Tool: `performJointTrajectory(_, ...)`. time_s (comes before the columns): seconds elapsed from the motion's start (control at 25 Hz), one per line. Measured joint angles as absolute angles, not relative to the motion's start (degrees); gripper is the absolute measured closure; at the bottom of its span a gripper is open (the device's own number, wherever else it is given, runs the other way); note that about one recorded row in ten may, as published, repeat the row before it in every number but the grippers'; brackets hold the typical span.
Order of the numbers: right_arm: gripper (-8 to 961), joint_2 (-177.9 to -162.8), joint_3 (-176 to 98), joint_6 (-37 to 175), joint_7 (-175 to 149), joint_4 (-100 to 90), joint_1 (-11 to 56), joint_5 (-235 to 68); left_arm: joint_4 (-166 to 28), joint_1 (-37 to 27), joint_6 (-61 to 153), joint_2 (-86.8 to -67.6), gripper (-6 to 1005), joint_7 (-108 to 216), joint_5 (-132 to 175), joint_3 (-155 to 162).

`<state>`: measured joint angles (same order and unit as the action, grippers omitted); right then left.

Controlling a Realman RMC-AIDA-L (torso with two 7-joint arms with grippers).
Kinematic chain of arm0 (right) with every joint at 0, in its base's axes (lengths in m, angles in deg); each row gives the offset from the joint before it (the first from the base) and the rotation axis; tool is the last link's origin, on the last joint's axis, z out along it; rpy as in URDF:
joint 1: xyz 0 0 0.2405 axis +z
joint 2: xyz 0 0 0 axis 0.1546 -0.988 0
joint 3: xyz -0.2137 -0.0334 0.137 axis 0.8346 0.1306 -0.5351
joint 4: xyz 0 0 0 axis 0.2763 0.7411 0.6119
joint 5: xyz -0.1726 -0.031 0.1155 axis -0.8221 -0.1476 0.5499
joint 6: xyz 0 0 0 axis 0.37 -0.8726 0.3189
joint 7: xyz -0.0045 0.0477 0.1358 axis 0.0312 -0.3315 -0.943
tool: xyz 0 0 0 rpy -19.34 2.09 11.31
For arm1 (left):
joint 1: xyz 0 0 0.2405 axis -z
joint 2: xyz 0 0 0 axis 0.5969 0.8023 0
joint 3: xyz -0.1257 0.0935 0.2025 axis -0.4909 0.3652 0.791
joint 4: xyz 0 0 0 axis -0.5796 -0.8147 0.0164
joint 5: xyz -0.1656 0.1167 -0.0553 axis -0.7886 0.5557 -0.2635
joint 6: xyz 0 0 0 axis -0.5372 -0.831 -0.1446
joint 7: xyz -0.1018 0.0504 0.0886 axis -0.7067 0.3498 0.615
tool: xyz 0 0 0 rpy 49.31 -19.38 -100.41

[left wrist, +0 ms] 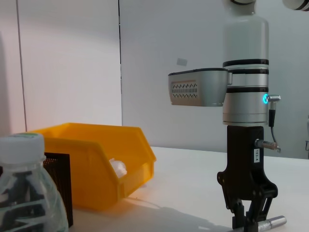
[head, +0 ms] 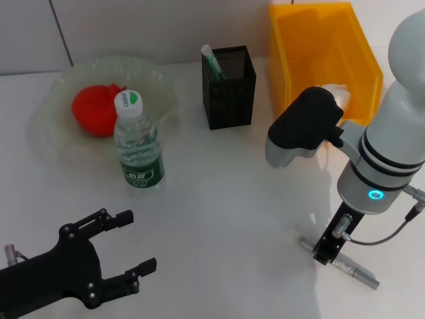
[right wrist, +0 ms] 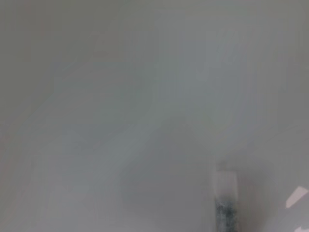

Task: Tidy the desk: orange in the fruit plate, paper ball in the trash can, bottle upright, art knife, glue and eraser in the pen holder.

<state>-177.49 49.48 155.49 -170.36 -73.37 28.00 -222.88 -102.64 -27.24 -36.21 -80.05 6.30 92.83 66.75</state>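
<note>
- Right gripper: black, pointing straight down at the worktop's near right corner, fingertips down on the art knife. Slim grey metal cylinder, lying flat. Jaws look closed around it, but can't tell if it's actually pinched.
- Left gripper: matte black, low over the near left corner, jaws apart, nothing between them.
- Bottle: clear ribbed plastic, dark green label, white cap, standing upright left of centre, just in front of the fruit plate.
- Fruit plate: pale green translucent, wavy rim, far left corner. Orange sits inside it, round, red-orange.
- Pen holder: square black metal mesh, far edge near centre, with a white-and-green tube leaning in its corner.
- Trash can: glossy orange-yellow plastic bin, sloping sides, far right corner. Paper ball lies inside, white, crumpled, partly hidden by the right arm.
- Eraser: not visible.
</note>
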Motion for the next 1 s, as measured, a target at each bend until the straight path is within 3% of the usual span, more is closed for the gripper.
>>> performJointTrajectory(0.44,798,-177.44,50.0,155.5,-170.1,-72.9,28.1,-222.8,-103.0,-27.1,-36.5,-80.14,186,6.3,92.8,66.7)
performJointTrajectory(1.0,813,-177.00,38.6,154.7,-166.2,-75.3,28.1,-216.9,-103.1,-27.1,-37.4,-80.23,186,6.3,92.8,66.6)
